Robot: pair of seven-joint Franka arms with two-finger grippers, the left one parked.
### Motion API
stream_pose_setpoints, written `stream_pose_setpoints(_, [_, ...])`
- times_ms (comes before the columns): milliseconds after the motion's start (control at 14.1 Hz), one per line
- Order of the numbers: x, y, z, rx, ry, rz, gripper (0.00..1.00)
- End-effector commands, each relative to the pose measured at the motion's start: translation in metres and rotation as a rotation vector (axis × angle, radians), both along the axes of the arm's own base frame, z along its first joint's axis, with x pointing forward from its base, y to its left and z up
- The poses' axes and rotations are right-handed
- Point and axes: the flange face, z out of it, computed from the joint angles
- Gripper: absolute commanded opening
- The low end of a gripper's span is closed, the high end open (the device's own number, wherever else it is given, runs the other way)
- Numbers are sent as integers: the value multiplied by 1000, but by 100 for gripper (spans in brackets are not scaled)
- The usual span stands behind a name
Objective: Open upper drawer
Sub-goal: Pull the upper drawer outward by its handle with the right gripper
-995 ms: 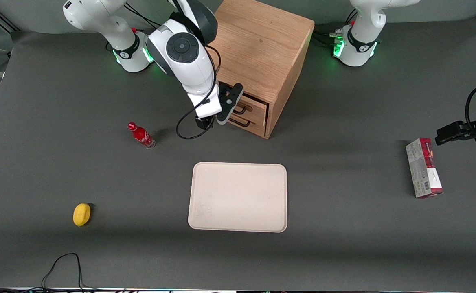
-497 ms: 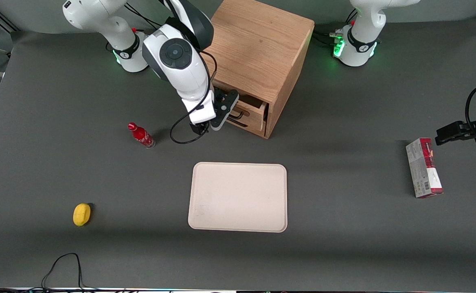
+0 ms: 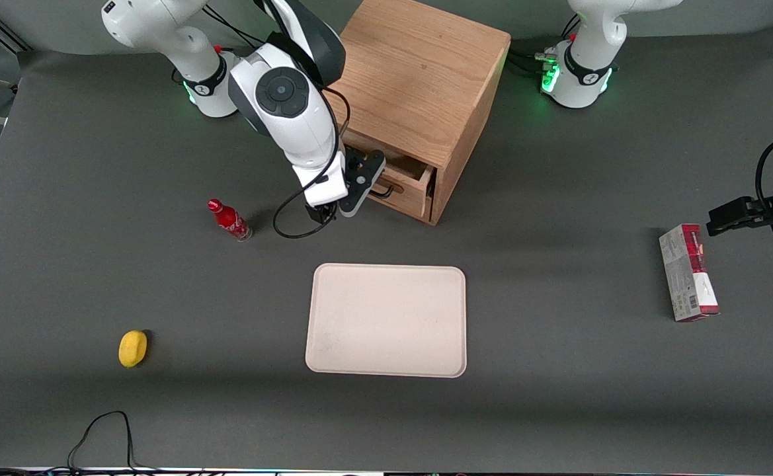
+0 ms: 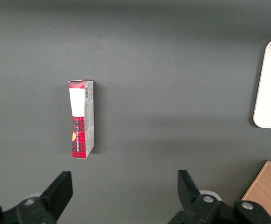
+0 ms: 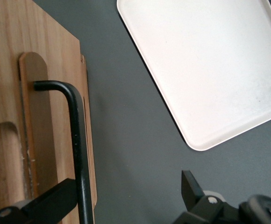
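The oak cabinet stands at the back of the table. Its upper drawer is pulled partway out, and its hollow inside shows from above. My right gripper is at the drawer's front, open. In the right wrist view the gripper has its fingers wide apart. The thin black bar handle runs along the oak drawer front and rests against the inside of one finger. The other finger stands well clear of it over the grey table.
A cream tray lies nearer the front camera than the cabinet. A small red bottle stands beside the arm. A yellow object lies toward the working arm's end. A red and white box lies toward the parked arm's end.
The gripper has drawn away from the cabinet with the handle hooked on one finger. The upper drawer has slid out from shut to partway open and now covers the lower drawer.
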Motion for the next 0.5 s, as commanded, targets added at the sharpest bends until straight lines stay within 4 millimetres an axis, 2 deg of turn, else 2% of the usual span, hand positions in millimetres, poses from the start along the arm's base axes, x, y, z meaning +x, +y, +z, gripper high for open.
stream_pose_setpoints(0, [9,0,-21,-41,-2,72,100])
stream_pose_setpoints(142, [18,-12,-21,-39,-1,56,100])
stream_pose_setpoints(426, [27,-19,-18,-35,-7,42,100])
